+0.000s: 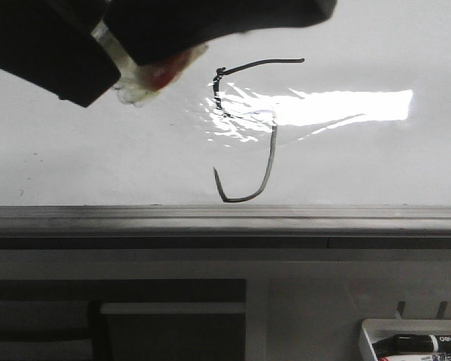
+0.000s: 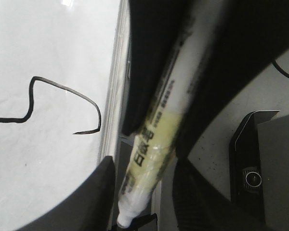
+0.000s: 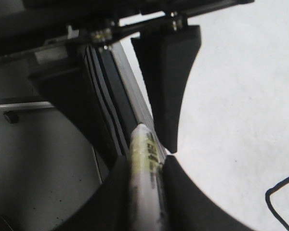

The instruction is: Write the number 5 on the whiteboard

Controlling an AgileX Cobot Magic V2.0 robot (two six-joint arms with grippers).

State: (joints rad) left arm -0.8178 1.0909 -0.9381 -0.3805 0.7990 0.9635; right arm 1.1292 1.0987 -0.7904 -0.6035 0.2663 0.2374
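Note:
The number 5 (image 1: 271,150), a thin black marker figure, is drawn on the whiteboard (image 1: 98,150) across the left end of the glare patch. It also shows in the left wrist view (image 2: 31,98). A white marker with a yellowish label (image 3: 144,159) is clamped between the fingers of my right gripper (image 3: 147,161), off the board beside its rail. The same marker (image 2: 154,139) runs between the fingers of my left gripper (image 2: 144,163), which stand slightly apart from it on both sides. Both grippers show as black shapes at the top left of the front view, with the taped marker (image 1: 143,75) between them.
A grey metal rail (image 1: 225,218) edges the board's near side. A small white tray (image 1: 370,331) with markers (image 1: 425,344) sits at the front right. A black box (image 2: 260,168) stands on the grey surface beside the board.

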